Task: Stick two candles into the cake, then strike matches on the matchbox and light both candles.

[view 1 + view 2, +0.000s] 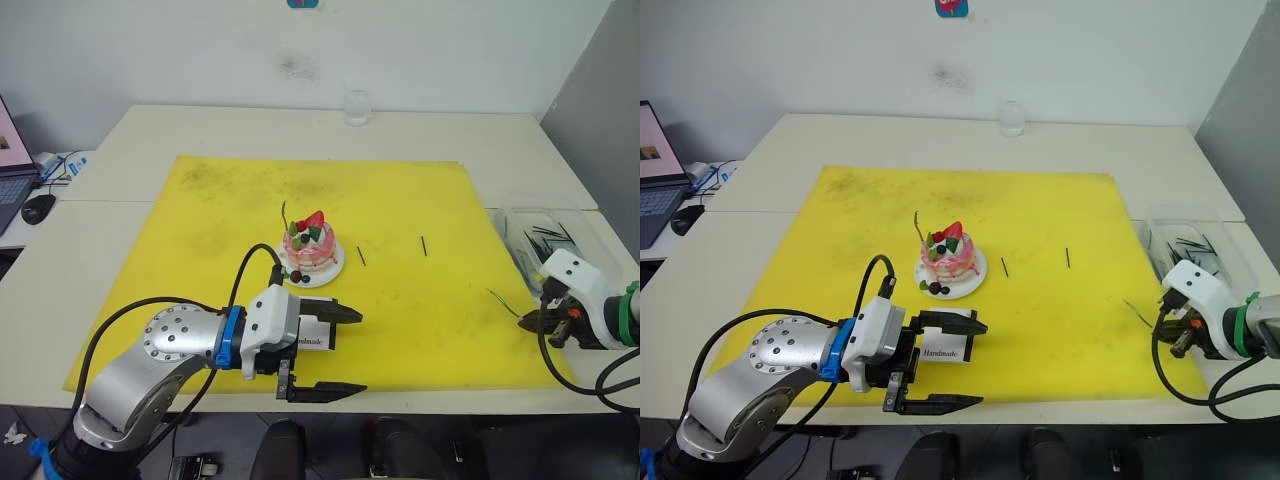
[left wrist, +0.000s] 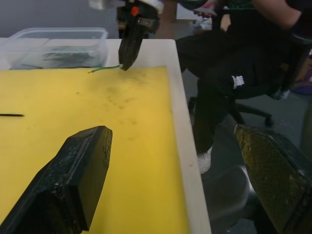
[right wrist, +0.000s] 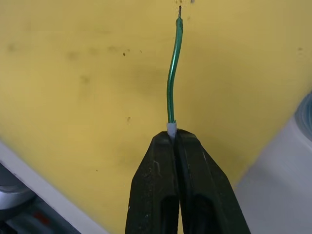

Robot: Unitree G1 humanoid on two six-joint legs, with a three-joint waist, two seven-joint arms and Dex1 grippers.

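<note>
The cake (image 1: 310, 247) sits on its white plate (image 1: 334, 268) in the middle of the yellow mat (image 1: 200, 250). One thin, slightly wavy candle (image 1: 284, 216) stands in the cake's left side. My right gripper (image 3: 173, 139) is shut on the base of the green candle (image 3: 171, 83), low over the mat's right edge (image 1: 500, 300). Open wide near the mat's front edge, my left gripper (image 1: 358, 352) is empty above the white matchbox (image 1: 315, 338), which lies on the mat, partly hidden by the far finger. Two matches (image 1: 361, 256) (image 1: 424, 245) lie on the mat right of the cake.
A clear plastic box (image 1: 545, 235) holding several thin dark sticks stands off the mat at the right. A glass (image 1: 356, 107) is at the table's back. A laptop and mouse (image 1: 38, 208) are far left. A seated person (image 2: 243, 58) is at the table's front edge.
</note>
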